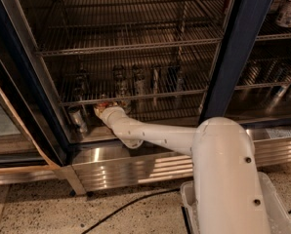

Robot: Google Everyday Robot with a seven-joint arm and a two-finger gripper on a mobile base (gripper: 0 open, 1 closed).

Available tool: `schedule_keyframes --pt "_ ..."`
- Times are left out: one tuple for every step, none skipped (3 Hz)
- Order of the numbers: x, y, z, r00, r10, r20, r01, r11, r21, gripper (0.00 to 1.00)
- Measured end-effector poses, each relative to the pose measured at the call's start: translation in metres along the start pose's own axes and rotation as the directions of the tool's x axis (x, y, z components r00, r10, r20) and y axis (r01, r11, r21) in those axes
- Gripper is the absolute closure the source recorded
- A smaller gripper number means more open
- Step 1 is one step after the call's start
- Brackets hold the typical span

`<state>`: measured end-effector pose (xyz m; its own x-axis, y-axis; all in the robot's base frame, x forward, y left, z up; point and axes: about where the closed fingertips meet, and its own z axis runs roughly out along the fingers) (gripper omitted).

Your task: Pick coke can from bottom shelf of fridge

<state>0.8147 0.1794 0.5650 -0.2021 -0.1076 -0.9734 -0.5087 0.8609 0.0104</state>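
The fridge (233, 57) stands open, with a dark blue door frame. My white arm reaches low into the left compartment. The gripper (105, 109) is under the front rail of a dark wire rack above the bottom shelf, near its left end. A small reddish shape, which looks like the coke can (102, 103), shows right at the gripper's tip, mostly hidden by the wrist. I cannot tell whether the gripper touches it.
Several dark and silver cans and bottles (138, 79) stand in a row on the wire rack behind the gripper. A silver can (78, 120) stands on the fridge floor, left of the gripper. The ribbed steel base (135, 165) lies below. More cans fill the right compartment (272, 69).
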Motion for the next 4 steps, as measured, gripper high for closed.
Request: schedule_keyframes --pt "-0.021 0.006 -0.018 0.999 0.02 0.028 -0.018 0.9981 -0.058 1.0" --pt "-0.034 0.011 -0.03 0.999 0.027 0.046 -0.022 0.994 -0.107 1.0" --pt "-0.027 0.006 -0.038 1.0 0.026 0.007 -0.024 0.9872 -0.157 1.0" --pt "-0.022 0.0 -0.051 0.999 -0.004 -0.045 -0.007 0.9733 -0.229 1.0"
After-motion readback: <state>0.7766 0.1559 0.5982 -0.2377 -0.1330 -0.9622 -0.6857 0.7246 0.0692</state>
